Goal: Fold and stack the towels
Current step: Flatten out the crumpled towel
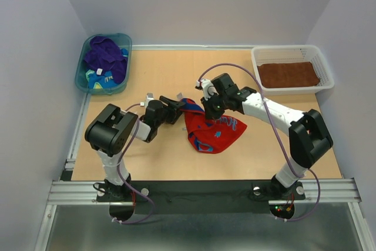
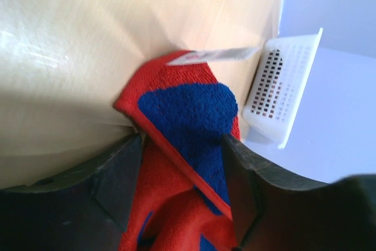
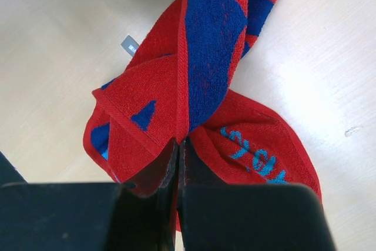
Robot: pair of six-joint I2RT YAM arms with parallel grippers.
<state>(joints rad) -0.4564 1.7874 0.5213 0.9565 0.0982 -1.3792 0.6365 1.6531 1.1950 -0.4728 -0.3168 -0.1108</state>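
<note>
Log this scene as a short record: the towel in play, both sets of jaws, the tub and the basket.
towel in play: red towel, bunched
right gripper: jaws shut on red towel
left gripper: jaws apart around a corner of it
tub: purple towel over teal-and-yellow towel
basket: brown towel, lying flat

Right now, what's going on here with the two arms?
Both arms are working on the red towel, bunched between them. The right fingers are shut on one edge; the left fingers stand apart around a tagged corner. A brown towel lies flat in the white basket; a purple towel and others sit in the teal tub.
</note>
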